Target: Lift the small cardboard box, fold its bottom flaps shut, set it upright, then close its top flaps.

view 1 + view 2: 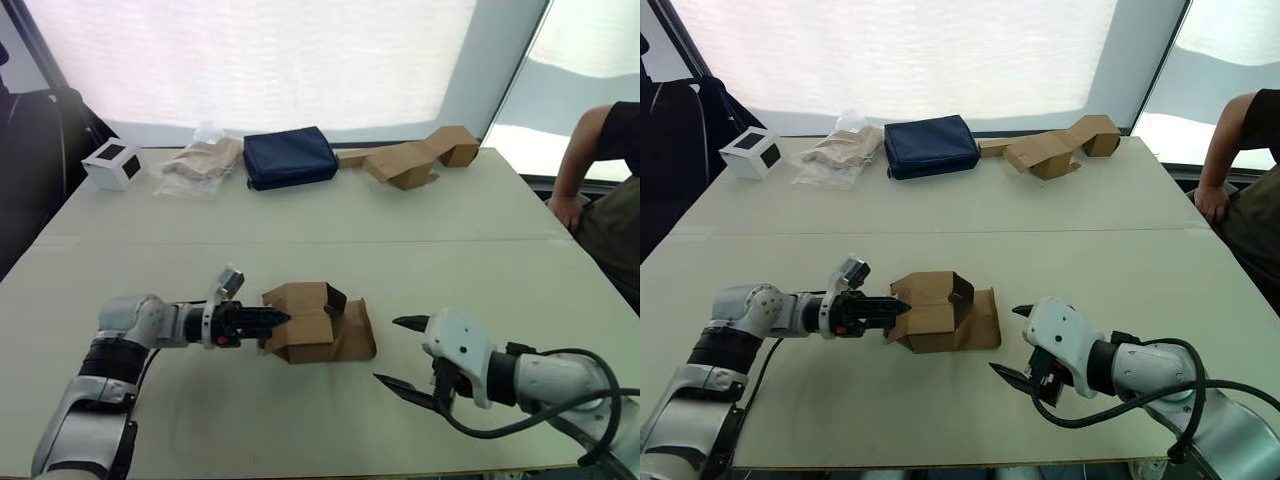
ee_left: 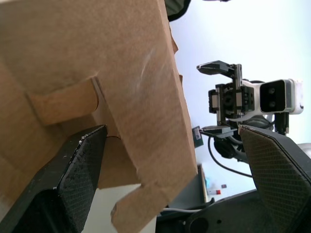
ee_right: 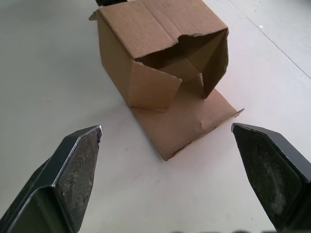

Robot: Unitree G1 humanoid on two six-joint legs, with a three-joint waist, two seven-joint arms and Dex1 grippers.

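One small cardboard box (image 1: pixel 312 322) lies on its side near the front middle of the pale bench (image 1: pixel 330 215), its open end facing the robot's right with one long flap (image 3: pixel 187 116) spread flat on the surface and two shorter flaps angled across the opening. The left hand (image 1: pixel 272 320) reaches in from the left, its two black fingers parted around a cardboard edge at the box's left end, one finger (image 2: pixel 77 174) pressed against the card. The right hand (image 1: pixel 403 352) hovers just right of the box, its two fingers spread wide and holding nothing. Along the far side sit four items: one white cube with black faces (image 1: pixel 112 163), one clear plastic bag (image 1: pixel 199 160), one navy pouch (image 1: pixel 290 156) and one larger flattened cardboard piece (image 1: pixel 418 156). One person's arm (image 1: pixel 580 160) shows at far right.
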